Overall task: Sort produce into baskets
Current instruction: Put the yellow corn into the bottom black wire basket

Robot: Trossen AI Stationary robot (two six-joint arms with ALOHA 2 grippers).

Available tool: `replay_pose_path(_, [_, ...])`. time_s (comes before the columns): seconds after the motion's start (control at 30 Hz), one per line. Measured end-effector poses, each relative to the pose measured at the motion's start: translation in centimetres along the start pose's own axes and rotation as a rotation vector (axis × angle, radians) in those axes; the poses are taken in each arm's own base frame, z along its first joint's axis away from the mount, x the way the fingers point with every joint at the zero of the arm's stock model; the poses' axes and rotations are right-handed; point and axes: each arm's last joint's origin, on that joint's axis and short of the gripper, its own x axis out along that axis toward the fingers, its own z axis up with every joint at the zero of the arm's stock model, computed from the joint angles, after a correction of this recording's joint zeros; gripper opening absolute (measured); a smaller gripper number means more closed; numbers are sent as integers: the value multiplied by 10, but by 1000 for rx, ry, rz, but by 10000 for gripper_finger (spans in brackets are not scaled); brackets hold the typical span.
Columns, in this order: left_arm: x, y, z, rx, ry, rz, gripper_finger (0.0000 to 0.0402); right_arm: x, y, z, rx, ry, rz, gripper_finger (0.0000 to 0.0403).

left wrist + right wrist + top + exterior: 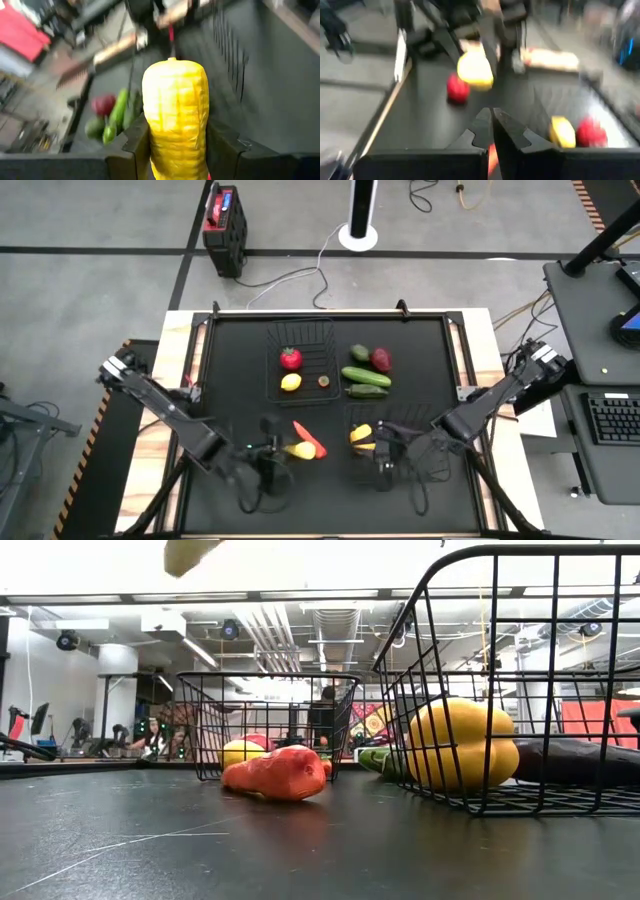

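Note:
My left gripper (pixel 278 450) is shut on a yellow corn cob (pixel 175 112) above the mat's near middle; the cob shows at the top of the low view (pixel 190 552). A red-orange piece (pixel 310 438) lies on the mat beside it. The far basket (pixel 330 340) holds a red piece (pixel 290 358), a yellow piece (pixel 290 382) and a small brown piece. My right gripper (pixel 385 450) is shut over the near basket (pixel 450 630), which holds a yellow pepper (pixel 462 745) and a dark purple piece (pixel 570 762). My left gripper pinches the corn cob's two long sides (pixel 150 145) between its two fingers, at the end nearer the wrist. The fingers come about level from the table's left and lie along the cob. The cob sticks out past the fingertips toward the right, lifted clear of the mat.
Loose produce lies on the mat right of the far basket: a green piece (pixel 360 352), a dark red piece (pixel 381 359), a cucumber (pixel 365 375) and another green piece (pixel 367 391). Bare mat lies at the left and along the near edge.

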Motion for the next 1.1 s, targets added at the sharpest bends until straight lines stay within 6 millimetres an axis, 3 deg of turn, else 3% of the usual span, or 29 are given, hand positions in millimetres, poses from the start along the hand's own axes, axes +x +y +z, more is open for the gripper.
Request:
replay_pose_path(0.2, [-10, 6, -6, -74, -245, 22, 124, 14, 8, -19, -132, -335, -29, 13])
replay_pose_path(0.47, [-18, 17, -20, -200, -525, 112, 127, 37, 7, -39, -107, -309, -54, 27])
replay_pose_path(0.9, [-17, 24, -13, -189, -585, 146, 129, 89, 6, -20, -59, -296, -192, 215])
replay_pose_path(1.1, [-17, 25, -12, -191, -592, 143, 129, 101, 1, -13, -12, -308, -194, 259])
